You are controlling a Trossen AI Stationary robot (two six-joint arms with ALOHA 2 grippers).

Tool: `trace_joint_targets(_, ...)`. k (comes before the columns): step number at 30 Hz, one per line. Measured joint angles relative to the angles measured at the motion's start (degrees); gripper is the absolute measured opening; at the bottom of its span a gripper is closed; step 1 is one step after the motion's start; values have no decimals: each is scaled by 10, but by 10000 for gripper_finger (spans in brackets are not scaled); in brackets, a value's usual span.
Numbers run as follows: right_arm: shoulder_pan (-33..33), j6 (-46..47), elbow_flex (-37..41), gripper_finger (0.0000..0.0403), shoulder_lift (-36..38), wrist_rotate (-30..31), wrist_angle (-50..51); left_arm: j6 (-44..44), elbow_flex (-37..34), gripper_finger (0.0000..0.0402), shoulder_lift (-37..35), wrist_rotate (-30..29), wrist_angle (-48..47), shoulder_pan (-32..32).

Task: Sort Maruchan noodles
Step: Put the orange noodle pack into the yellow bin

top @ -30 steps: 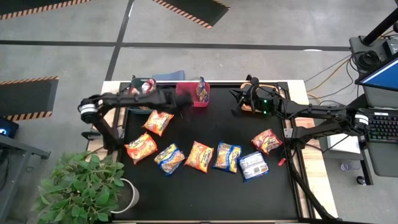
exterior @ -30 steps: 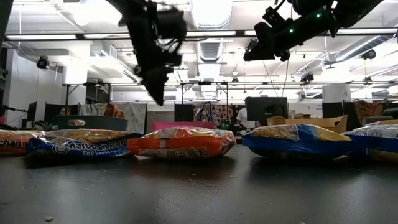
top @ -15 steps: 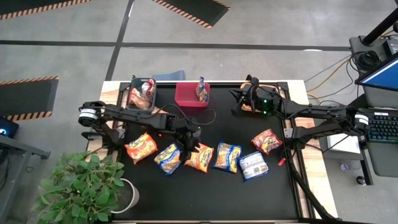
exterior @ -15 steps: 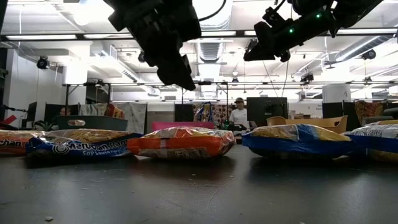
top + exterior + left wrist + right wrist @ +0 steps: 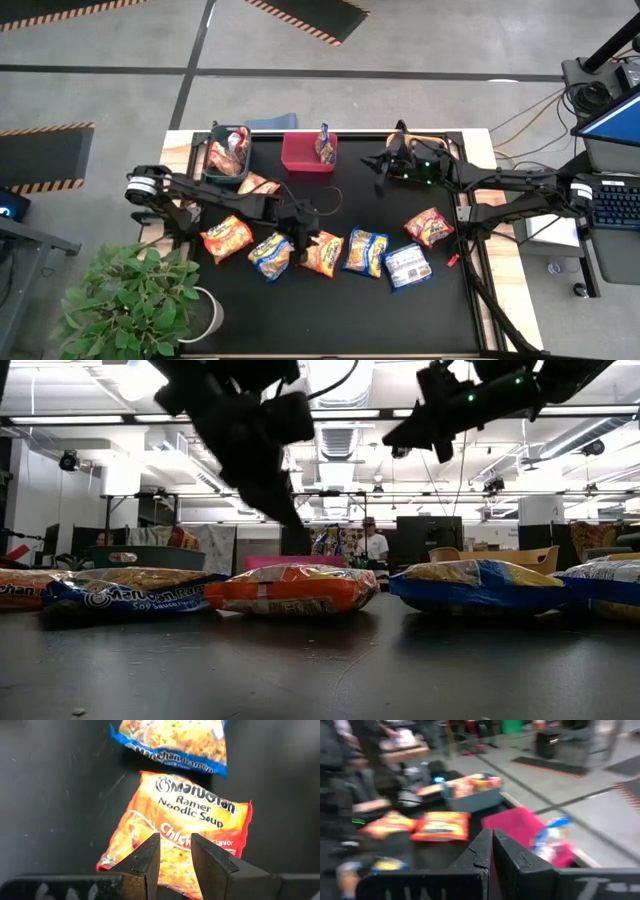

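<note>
Several Maruchan noodle packets lie flat in a row on the black table. My left gripper (image 5: 308, 240) hangs over the orange chicken packet (image 5: 190, 820) in the middle of that row (image 5: 325, 255). It slants downward, open by a narrow gap with nothing between the fingers (image 5: 175, 837), and stays clear of the packet (image 5: 295, 588). Past it lies a blue-and-yellow packet (image 5: 175, 740). My right gripper (image 5: 384, 163) hovers shut (image 5: 491, 837) at the far right, high above the table.
A dark grey bin (image 5: 213, 160) with packets and a red bin (image 5: 300, 155) with a blue packet (image 5: 323, 143) stand along the far edge. Another orange packet (image 5: 258, 185) lies by the left arm. A silver-white packet (image 5: 407, 266) and a red-orange one (image 5: 429, 227) lie at the right.
My left gripper has swung from beside the red bin toward the table's near edge, come down and tipped its fingers downward over the orange packet in the row. My right gripper has rolled a little where it hangs.
</note>
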State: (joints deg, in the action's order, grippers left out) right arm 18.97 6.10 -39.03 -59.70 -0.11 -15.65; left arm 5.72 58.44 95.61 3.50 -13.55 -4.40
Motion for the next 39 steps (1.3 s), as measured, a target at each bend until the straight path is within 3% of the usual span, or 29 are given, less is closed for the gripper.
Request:
trace_joint_targets(10, -104, 66, 0, 9, -1, -33, 36, 5, -92, 89, 0, -3, 137, -12)
trace_joint_targets(16, -162, 75, 0, 9, -1, -32, 64, 11, -127, 75, 0, -57, 181, -13)
trace_joint_targets(18, -173, 74, 0, 9, -1, -32, 64, 18, -132, 75, 0, -111, 181, -12)
trace_joint_targets(22, -178, 74, 0, 9, -1, -30, 65, 59, -132, 74, -4, -370, 172, -2)
trace_joint_targets(24, -177, 74, 0, 9, -1, -29, 69, 58, -133, 74, -24, -421, 156, 5)
trace_joint_targets(26, -177, 74, 0, 9, -1, -29, 79, 18, -131, 74, -58, -362, 155, 7)
trace_joint_targets(29, -177, 73, 0, 9, -1, -29, 100, -63, -135, 74, -98, -122, 175, 7)
trace_joint_targets(31, -177, 70, 0, 9, -3, -28, 111, -76, -140, 74, -103, -7, 192, 5)
trace_joint_targets(33, -177, 68, 1, 9, -7, -27, 112, -64, -142, 74, -100, 16, 211, 0)
trace_joint_targets(39, -177, 69, 2, 9, -39, -27, 108, -50, -143, 74, -26, -5, 267, -16)
